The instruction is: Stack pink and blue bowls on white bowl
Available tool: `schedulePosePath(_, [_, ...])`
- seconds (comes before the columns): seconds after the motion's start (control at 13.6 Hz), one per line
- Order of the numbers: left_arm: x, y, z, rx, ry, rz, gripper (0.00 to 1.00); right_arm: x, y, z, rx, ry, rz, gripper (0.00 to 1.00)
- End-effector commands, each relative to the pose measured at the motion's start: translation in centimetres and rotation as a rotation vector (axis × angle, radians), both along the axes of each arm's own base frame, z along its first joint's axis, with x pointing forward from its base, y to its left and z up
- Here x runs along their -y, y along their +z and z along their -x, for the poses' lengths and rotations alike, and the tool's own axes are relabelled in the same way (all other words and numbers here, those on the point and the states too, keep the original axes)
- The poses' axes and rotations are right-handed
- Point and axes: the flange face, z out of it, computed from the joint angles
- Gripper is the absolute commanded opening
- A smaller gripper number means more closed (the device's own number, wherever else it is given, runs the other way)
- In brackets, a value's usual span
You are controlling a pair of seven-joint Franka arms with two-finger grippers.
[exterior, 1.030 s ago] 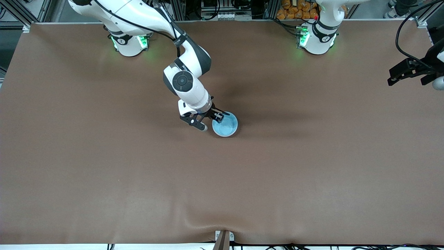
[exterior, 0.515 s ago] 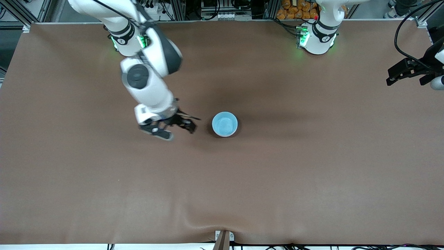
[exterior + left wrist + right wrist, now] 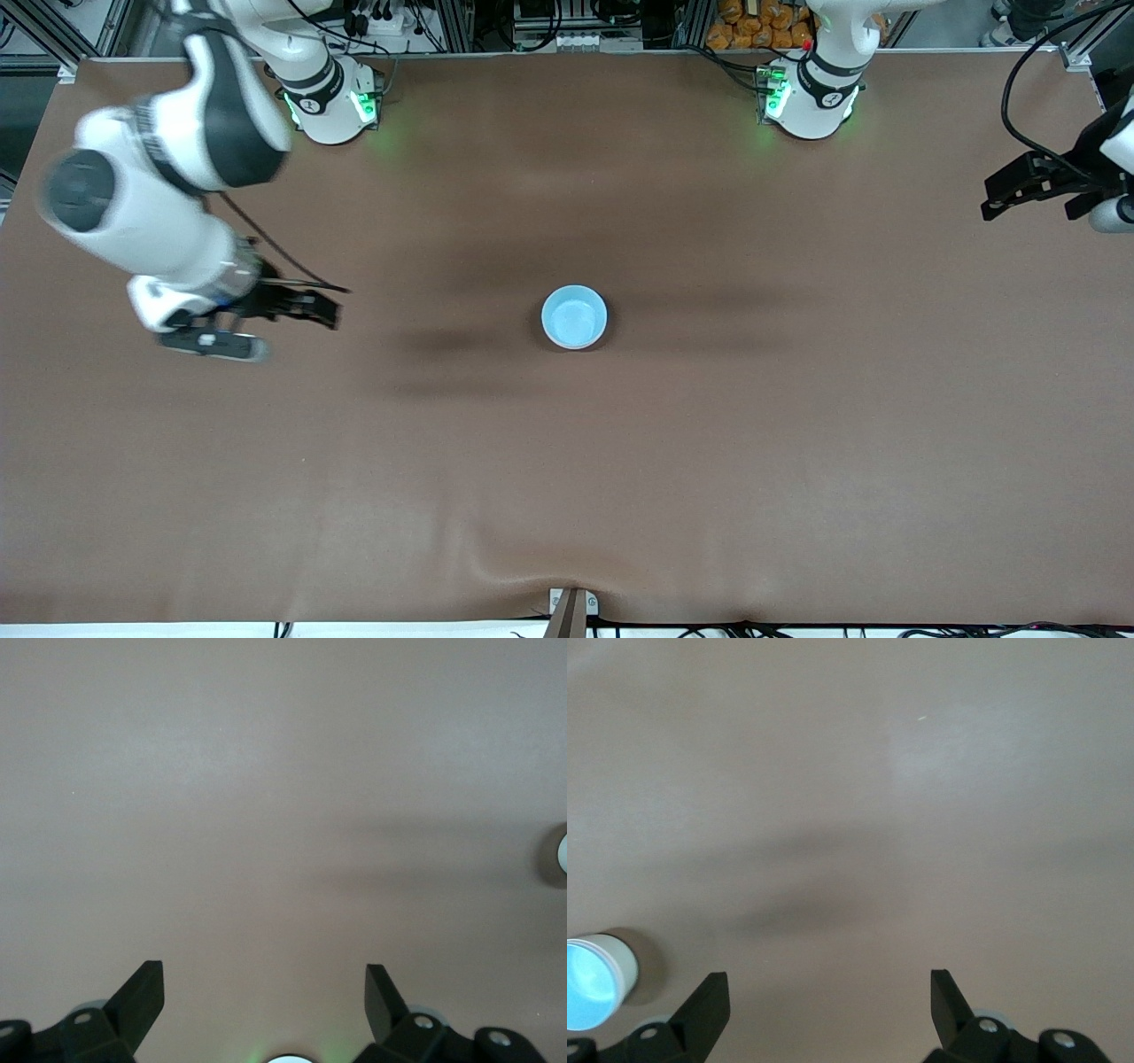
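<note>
A: Jaws first, from the right arm's end of the tabletop point(image 3: 797, 461). What do they have?

B: Nothing. The right gripper point(image 3: 270, 323) hangs over bare brown tabletop near that end, spread wide. The right wrist view shows its two dark fingertips point(image 3: 709, 1001) far apart, with only the tabletop surface between them.

A: And the bowls?

B: One stack, about midway between the two arms' ends, somewhat farther from the front camera than the tabletop's middle. From above only the blue bowl point(image 3: 574, 316) shows, upright, its pale blue inside facing up. In the right wrist view a white wall point(image 3: 622, 958) shows around the blue inside, so the blue one sits in another bowl. I cannot tell from these views whether the pink bowl lies between them.

A: Is anything touching the stack?

B: No. It stands alone, well apart from both grippers.

A: And over at the left arm's end?

B: The left gripper point(image 3: 1036, 188) waits above the edge of the tabletop, also wide open and empty. Its wrist view shows both fingertips point(image 3: 142, 992) apart over plain tabletop, with a sliver of the bowl stack point(image 3: 561, 853) at the frame's edge.
</note>
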Motion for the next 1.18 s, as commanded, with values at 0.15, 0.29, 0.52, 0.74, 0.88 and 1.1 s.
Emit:
schedulePosePath(0.15, [0.9, 0.8, 2.5, 0.026, 0.055, 0.037, 1.00, 6.4, 7.2, 4.3, 0.017, 0.110, 0.019, 1.00])
schedulePosePath(0.29, [1.8, 0.6, 2.7, 0.012, 0.052, 0.035, 1.00, 6.9, 9.2, 5.7, 0.003, 0.156, 0.028, 1.00])
schedulePosePath(0.52, [2.2, 0.7, 2.7, 0.005, 0.052, 0.032, 1.00, 7.9, 15.0, 6.3, 0.017, 0.205, 0.073, 1.00])
schedulePosePath(0.74, [3.2, 0.3, 2.3, 0.000, 0.035, 0.031, 1.00, 10.5, 17.6, 5.9, 0.030, 0.239, 0.083, 1.00])
schedulePosePath(0.88, [3.3, 0.0, 2.0, -0.003, 0.046, 0.033, 1.00, 11.2, 17.6, 6.2, 0.005, 0.213, 0.065, 1.00])
schedulePosePath(1.1, [2.7, 0.0, 1.9, -0.003, 0.046, 0.034, 1.00, 10.9, 17.6, 7.0, -0.050, 0.128, 0.054, 1.00])
